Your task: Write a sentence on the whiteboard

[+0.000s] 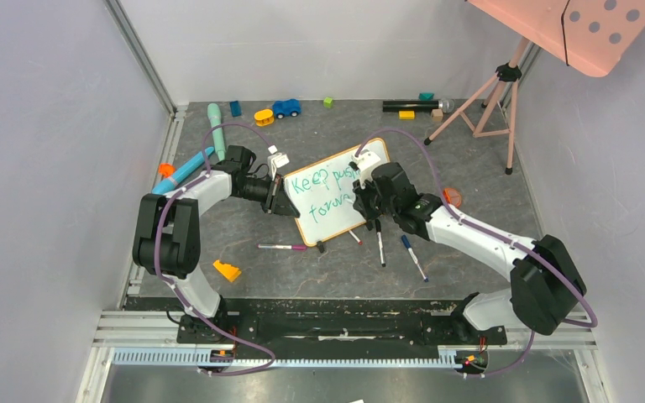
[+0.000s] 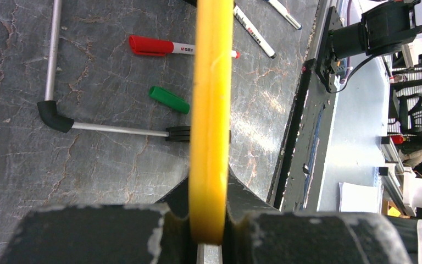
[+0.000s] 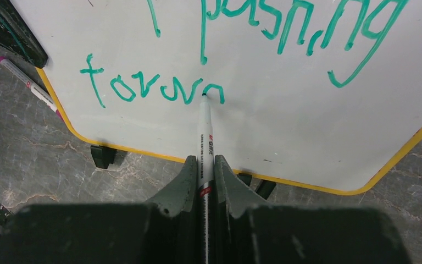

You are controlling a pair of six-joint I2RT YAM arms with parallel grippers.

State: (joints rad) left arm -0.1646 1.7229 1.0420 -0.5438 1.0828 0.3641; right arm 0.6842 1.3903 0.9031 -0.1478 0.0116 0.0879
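Dark marbled tabletop, pale grey walls on three sides. Whiteboard sits mid-table, angled, between the arms. Left gripper pinches its orange frame edge. Right gripper clamps a marker, its tip touching the board at the end of the green sentence, second line reading "forwa".

Pale grey walls enclose a dark marbled floor; a pink tripod stands back right.
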